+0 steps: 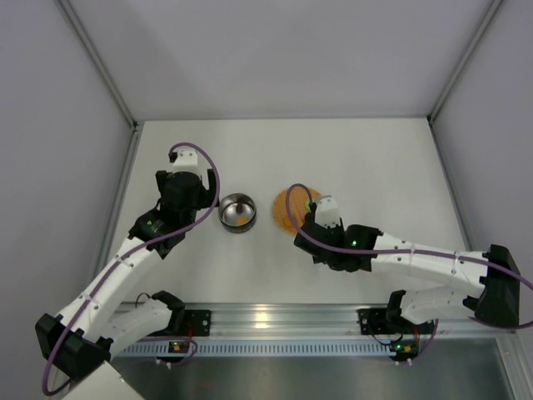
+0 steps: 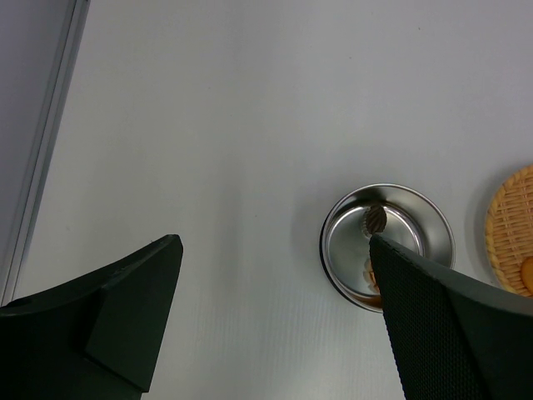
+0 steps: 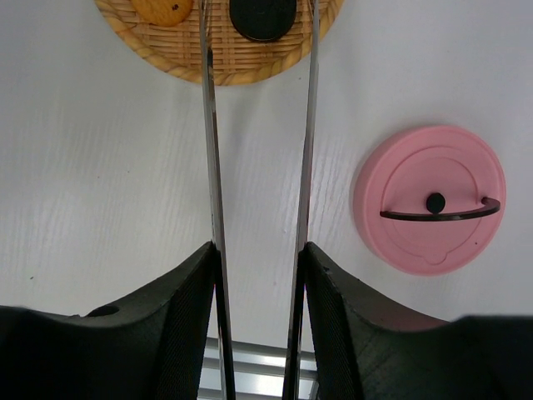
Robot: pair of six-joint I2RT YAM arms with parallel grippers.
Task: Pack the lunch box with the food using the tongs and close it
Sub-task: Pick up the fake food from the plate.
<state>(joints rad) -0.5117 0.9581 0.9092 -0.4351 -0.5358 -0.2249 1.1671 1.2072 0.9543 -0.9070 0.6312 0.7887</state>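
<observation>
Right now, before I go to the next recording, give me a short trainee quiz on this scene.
1. True or false: the lid sits on the bowl.
2. Which claw holds the tongs? A) left B) right C) neither
3. Fill in: the piece between the tongs' arms, on the disc, is ___ in colour.
Key: 1 false, it lies on the table; 2 B, the right claw; 3 black, the black piece.
</observation>
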